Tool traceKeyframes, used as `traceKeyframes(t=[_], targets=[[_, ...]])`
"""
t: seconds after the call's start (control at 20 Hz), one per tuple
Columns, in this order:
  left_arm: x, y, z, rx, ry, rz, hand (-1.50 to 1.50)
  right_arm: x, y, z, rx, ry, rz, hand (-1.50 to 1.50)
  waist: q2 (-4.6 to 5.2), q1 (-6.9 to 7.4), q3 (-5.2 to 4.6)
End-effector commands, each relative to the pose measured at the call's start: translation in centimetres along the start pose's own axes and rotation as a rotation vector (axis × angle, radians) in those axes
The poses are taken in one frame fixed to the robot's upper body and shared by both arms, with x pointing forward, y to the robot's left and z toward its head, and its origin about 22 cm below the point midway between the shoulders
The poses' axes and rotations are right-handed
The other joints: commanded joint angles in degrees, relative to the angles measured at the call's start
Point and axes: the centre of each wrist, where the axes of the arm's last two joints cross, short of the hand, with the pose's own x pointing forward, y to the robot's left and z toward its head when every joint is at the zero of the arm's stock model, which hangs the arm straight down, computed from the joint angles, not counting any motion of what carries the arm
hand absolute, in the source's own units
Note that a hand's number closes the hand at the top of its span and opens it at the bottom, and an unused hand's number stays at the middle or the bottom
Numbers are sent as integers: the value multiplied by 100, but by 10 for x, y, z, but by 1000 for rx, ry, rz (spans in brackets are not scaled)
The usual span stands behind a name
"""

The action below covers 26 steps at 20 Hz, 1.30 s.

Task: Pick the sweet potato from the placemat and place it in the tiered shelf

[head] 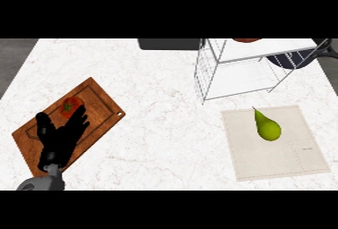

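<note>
On the counter (pixel 165 116), right of centre, I find a beige placemat (pixel 290 156) carrying a green pear (pixel 267 127), stem pointing away from me. I see no sweet potato; the pear is the only item on the mat. The white wire tiered shelf (pixel 244 67) stands just beyond the mat, with something reddish on its upper level, cut off at the edge of view.

My left robot hand (pixel 59 136) rests at lower left over a wooden cutting board (pixel 99 100), fingers straight and spread, holding nothing; its fingertips lie beside a tomato (pixel 71 105). The right robot hand does not appear.

Risks, in my judgement: the left hand is far from the mat; the pear could roll when gripped; the shelf's wires could catch fingers on entry.

No brands, labels or legible writing are visible.
</note>
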Motion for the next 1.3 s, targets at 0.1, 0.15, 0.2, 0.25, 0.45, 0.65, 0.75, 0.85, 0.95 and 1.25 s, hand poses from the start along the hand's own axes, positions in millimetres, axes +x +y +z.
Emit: traceKeyframes(t=[0.1,0.15,0.2,0.25,0.45,0.65,0.75,0.85,0.95,1.25], targets=[[-5,-7,-3,-4,12,9,0,16,-21,-2,-69,13,-237,-150,0,-15,-7],[11,-7,-10,-9,8,14,0,2,-32,0,-120,24,-247,-150,22,0,-6],[9,-9,-6,-11,12,-7,0,11,-36,-1,-163,27,-246,-150,20,21,-6],[4,-4,-17,10,18,19,0,2,-55,6,-186,23,-243,-150,7,-85,-9],[3,8,-11,18,0,1,0,16,-71,8,-349,62,-170,-150,9,-30,-12],[7,-12,-7,2,3,-3,0,-27,-123,26,-486,116,-252,-150,47,45,-3],[-5,1,-6,-2,9,1,0,-36,-158,41,-489,154,-274,-150,35,-5,-4],[-1,-4,-8,-18,10,-4,0,-33,-176,48,-496,133,-311,-150,45,32,-3],[-3,-11,-3,-5,-1,-8,0,-47,-205,66,-500,136,-332,-150,49,41,2],[-4,-4,-8,-13,-5,-2,0,-70,-252,103,-441,115,-332,-150,85,85,6]])
